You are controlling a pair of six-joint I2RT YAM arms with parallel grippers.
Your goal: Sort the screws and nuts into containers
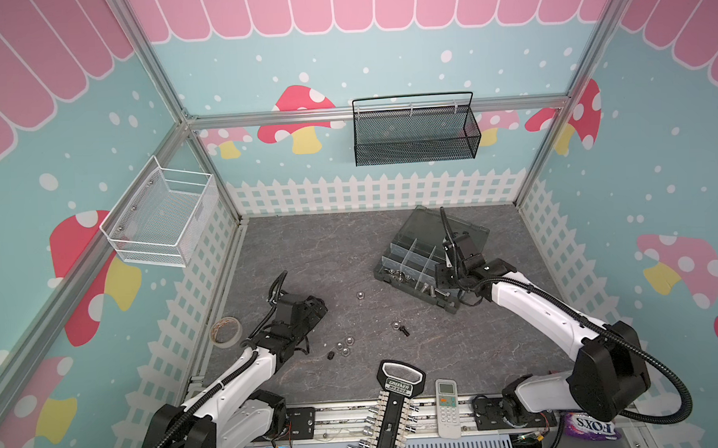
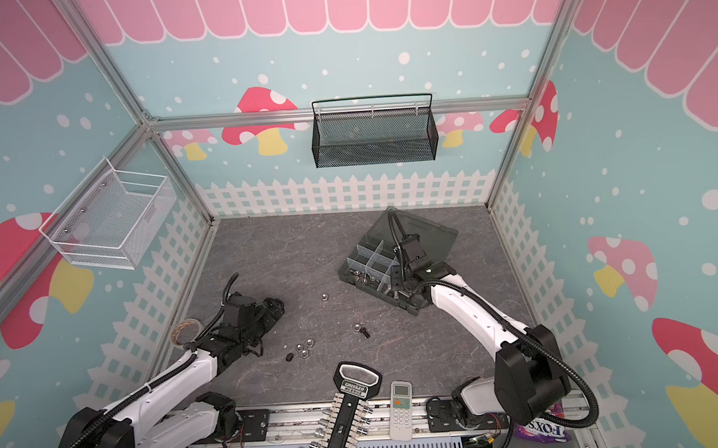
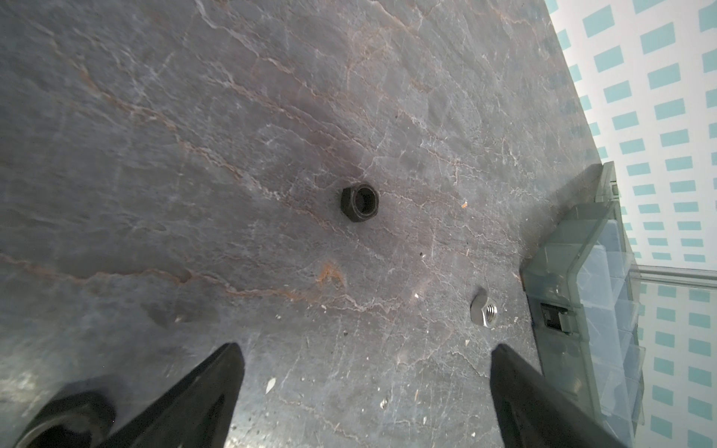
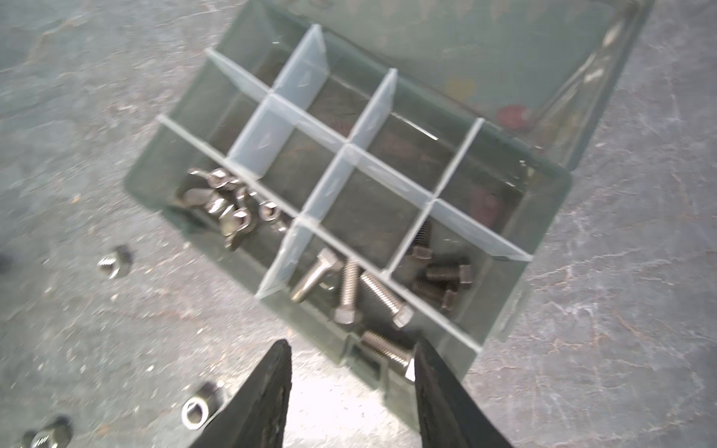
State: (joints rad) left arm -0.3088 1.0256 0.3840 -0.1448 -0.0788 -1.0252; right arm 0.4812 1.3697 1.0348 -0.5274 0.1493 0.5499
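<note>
Right gripper (image 4: 353,345) is hovering, jaws parted, over the near wall of the dark grey translucent plastic organiser box (image 4: 543,232), with light dividers (image 4: 298,77) crowding ahead. A shiny silver hex-head screw (image 4: 384,347) is lying between the jaws, head just beside one. Left gripper (image 3: 366,345) is sitting spread wide, with a black hex nut (image 3: 360,201) ahead. Blur is smearing the silver nuts (image 4: 225,205) in the corner compartment.

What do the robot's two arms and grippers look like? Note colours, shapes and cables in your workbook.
The left arm and right arm have smooth white shells with chunky black joints and black bases. A black ribbed cable hose loops along each arm. The left gripper and right gripper are black, each with two tapered, pointed jaws.
</note>
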